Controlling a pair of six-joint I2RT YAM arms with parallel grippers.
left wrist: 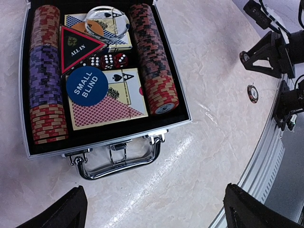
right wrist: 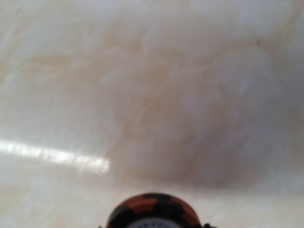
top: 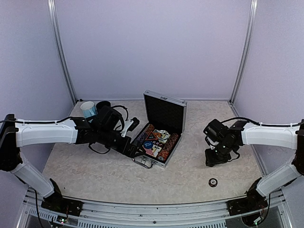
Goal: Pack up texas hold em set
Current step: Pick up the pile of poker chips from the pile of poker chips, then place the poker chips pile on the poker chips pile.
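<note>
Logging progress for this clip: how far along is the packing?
Done: chip rows, decks, dice and markers sit in the open case. In hand: the right tool seems to grip one chip; the left tool is open by the handle. Left: a loose chip lies on the table, and the lid stands up.

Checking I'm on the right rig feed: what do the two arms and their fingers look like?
Both the left arm and right arm have long white links joined by black joints, with black wrist units. A thin black cable runs along each white forearm. The left arm's fingers are plain black wedges. No markings are legible.
</note>
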